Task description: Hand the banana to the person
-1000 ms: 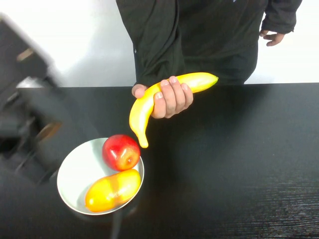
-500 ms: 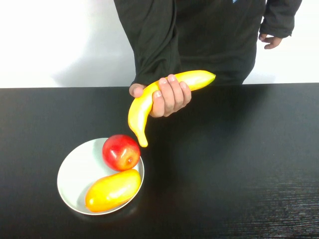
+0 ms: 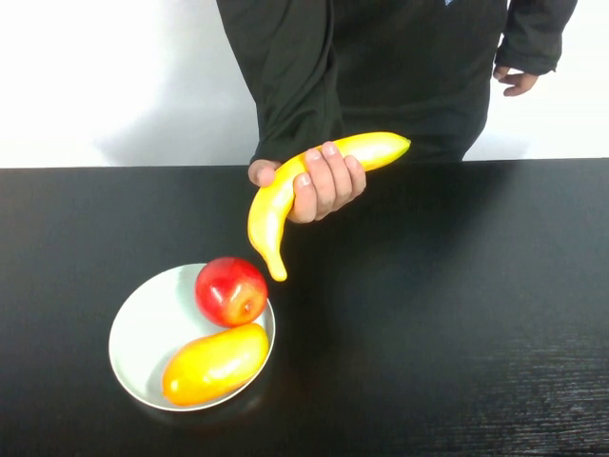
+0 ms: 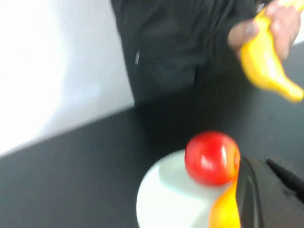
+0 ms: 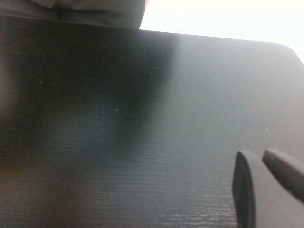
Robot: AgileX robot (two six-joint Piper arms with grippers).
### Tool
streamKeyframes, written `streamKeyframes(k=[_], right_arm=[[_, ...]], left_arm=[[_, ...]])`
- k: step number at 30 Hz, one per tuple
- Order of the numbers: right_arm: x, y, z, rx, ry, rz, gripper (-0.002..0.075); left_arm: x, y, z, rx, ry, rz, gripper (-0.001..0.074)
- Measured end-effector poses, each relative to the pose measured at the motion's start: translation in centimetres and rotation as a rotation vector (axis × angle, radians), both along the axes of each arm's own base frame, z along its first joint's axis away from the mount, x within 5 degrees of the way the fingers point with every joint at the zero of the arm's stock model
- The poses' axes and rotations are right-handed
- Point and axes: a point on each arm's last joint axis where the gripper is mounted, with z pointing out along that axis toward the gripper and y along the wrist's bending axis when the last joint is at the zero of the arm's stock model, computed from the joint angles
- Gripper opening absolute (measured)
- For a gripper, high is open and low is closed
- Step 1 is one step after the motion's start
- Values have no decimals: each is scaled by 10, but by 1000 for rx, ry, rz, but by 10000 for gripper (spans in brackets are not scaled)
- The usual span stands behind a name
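The long, curved yellow banana (image 3: pixel 285 195) sits in the hand (image 3: pixel 324 183) of the person in the dark long-sleeved top (image 3: pixel 381 67), held above the black tabletop (image 3: pixel 457 314) at upper centre of the high view. At lower left, a white round plate (image 3: pixel 143 333) carries a red apple (image 3: pixel 230 290) and a plump yellow-orange fruit (image 3: pixel 214 363). The left gripper (image 4: pixel 273 194) shows only as dark parts beside the plate, the right gripper (image 5: pixel 266 190) above bare tabletop; both are closed, holding nothing.

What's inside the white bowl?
The white bowl holds a red apple and a yellow-orange mango, touching. The bowl's floor beneath them is hidden. Neither end effector is over it.
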Motion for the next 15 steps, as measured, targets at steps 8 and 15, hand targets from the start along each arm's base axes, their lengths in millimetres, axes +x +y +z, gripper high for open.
streamKeyframes(k=[8,15], right_arm=[[0,0,0,0,0,0,-11],[0,0,0,0,0,0,-11]], left_arm=[[5,-2,-33,-153,-327,101,-2],[0,12,-64,-276,-538,307,-3]])
